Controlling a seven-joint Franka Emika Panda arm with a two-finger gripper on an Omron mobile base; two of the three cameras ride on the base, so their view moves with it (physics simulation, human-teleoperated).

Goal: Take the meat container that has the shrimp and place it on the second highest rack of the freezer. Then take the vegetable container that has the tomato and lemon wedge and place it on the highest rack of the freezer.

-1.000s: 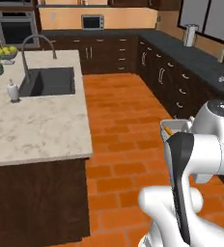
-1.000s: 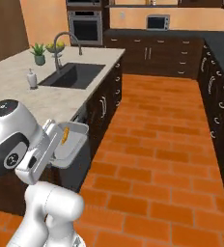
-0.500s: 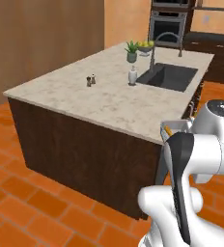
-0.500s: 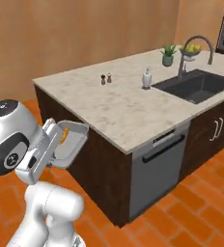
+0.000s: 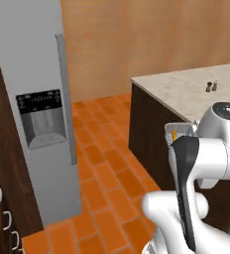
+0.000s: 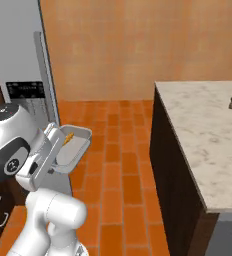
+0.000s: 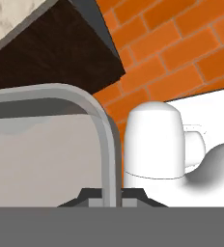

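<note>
Gripper [image 7: 111,195] clamped tight on the rim of the grey meat container [image 6: 73,148], carried in mid-air over brick floor with the orange shrimp [image 6: 68,137] inside, near the closed light-grey freezer [image 5: 35,99], beside the marble-topped island [image 6: 208,135].

My arm [image 5: 201,163] has a glossy white shell made of thick rounded links. In the left base view one link carries a long dark grey band [image 5: 185,188] down its side, and the joint above ends in a dark round cap [image 5: 227,110] with a small pale mark. In the right base view I see a big white ball-like joint [image 6: 10,140] with a dark round face and a boxy light grey wrist piece [image 6: 40,157]. The fingers [image 7: 111,195] are small and dark.
</note>
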